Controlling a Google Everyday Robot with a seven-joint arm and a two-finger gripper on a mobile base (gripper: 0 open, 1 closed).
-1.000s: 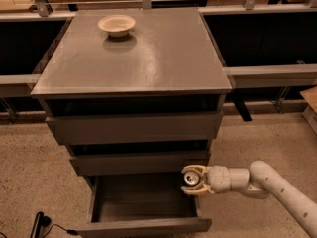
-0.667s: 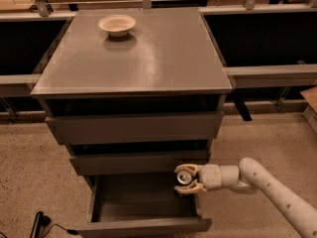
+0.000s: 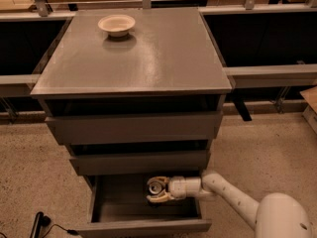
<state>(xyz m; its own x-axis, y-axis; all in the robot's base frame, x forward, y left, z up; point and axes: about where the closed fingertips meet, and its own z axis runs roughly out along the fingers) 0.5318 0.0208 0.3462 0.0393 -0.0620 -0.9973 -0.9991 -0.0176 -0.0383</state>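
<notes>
My gripper (image 3: 156,189) reaches in from the right, over the open bottom drawer (image 3: 124,213) of a grey drawer cabinet (image 3: 133,53). Its yellowish fingers (image 3: 159,180) are closed around a small round pale object (image 3: 156,186) with a dark centre, held just above the drawer's inside. The white arm (image 3: 233,197) runs back to the lower right. The two upper drawers (image 3: 133,128) are pushed in. A shallow white bowl (image 3: 117,24) sits on the cabinet top, at the back left.
Dark recessed bins flank the cabinet left and right behind grey rails (image 3: 270,74). A black cable (image 3: 42,223) lies on the speckled floor at the lower left. A cardboard box edge (image 3: 311,103) shows at the far right.
The gripper has moved left with the round object, from beside the drawer's right edge to over the drawer's inside.
</notes>
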